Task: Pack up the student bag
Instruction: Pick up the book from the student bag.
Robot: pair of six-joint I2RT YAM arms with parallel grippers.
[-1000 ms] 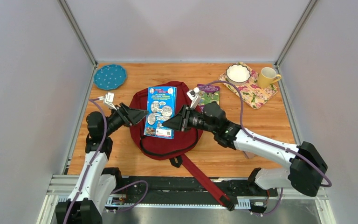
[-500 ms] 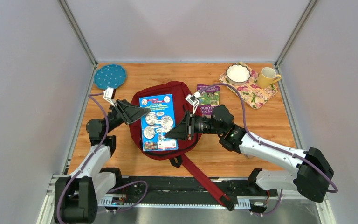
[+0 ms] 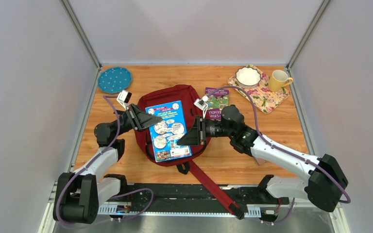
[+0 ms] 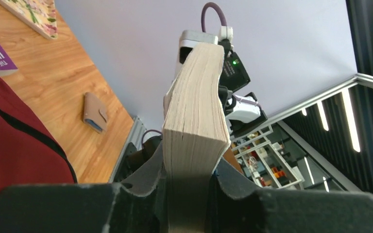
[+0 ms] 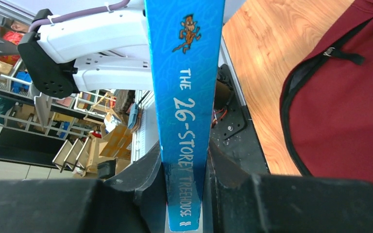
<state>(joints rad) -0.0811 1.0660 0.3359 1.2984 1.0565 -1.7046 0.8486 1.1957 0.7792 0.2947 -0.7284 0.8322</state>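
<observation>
grips the blue book (image 3: 167, 128) from both sides: with the left gripper (image 3: 150, 119) on the page edge, with the right gripper (image 3: 182, 138) on the spine, jaws closed against it. reaches in with the left arm (image 3: 99, 160) folded at the elbow, with the right arm (image 3: 281, 155) folded at the elbow too.

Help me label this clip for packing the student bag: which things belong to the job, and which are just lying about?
In the job: student bag; blue book, gripped by left gripper and right gripper; probably the purple book.

Lying about: teal plate; white bowl; yellow mug; floral mat; tan wallet.
</observation>
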